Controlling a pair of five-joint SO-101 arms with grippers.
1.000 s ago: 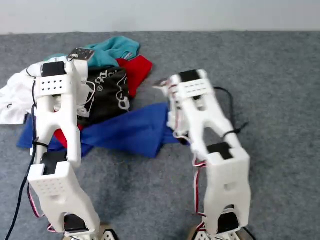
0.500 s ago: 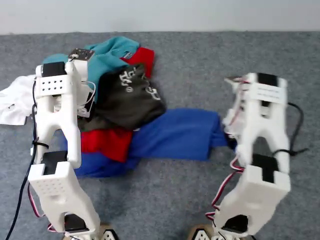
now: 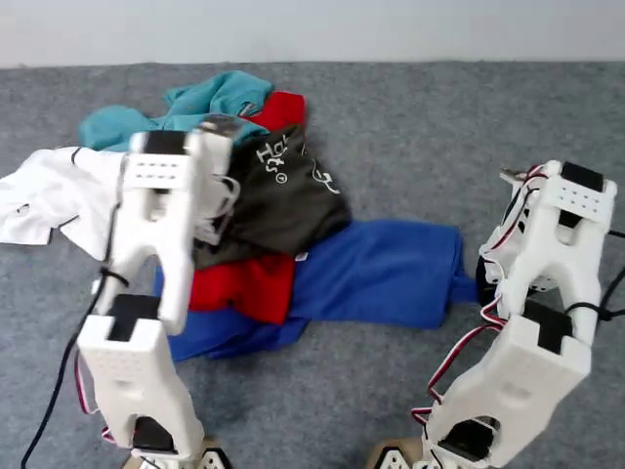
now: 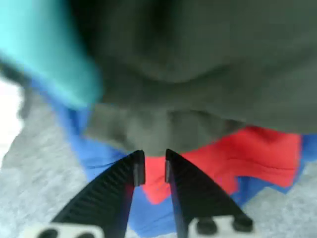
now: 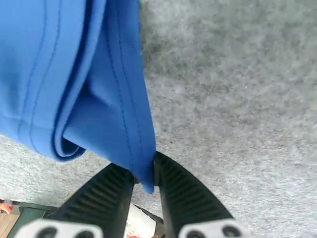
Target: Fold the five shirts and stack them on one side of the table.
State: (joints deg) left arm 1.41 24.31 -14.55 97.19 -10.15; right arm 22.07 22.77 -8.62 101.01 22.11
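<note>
- Shirts, five of them, are lying unfolded in a loose heap on the grey carpeted table (image 3: 439, 127), spreading from its left side to the middle.
- A plain blue shirt (image 3: 381, 274) of soft cloth is lying lowest, stretching out flat from under the heap toward the right arm.
- A crumpled red shirt (image 3: 244, 288) is resting on the blue shirt. A black shirt with white print (image 3: 283, 195) is draping over the red one.
- A bunched teal shirt (image 3: 210, 98) is sitting at the far edge of the heap, touching the black shirt. A white shirt (image 3: 44, 191) is spreading out at the heap's left end.
- The right gripper (image 5: 143, 181) is clamping the hemmed edge of the blue shirt, with the cloth pinched between its two black ribbed fingers just above the table.
- The left gripper (image 4: 151, 166) is hanging over the heap where the black shirt's edge meets the red shirt. Its fingers are sitting almost together with a thin slit between them, and no cloth is showing in it.
</note>
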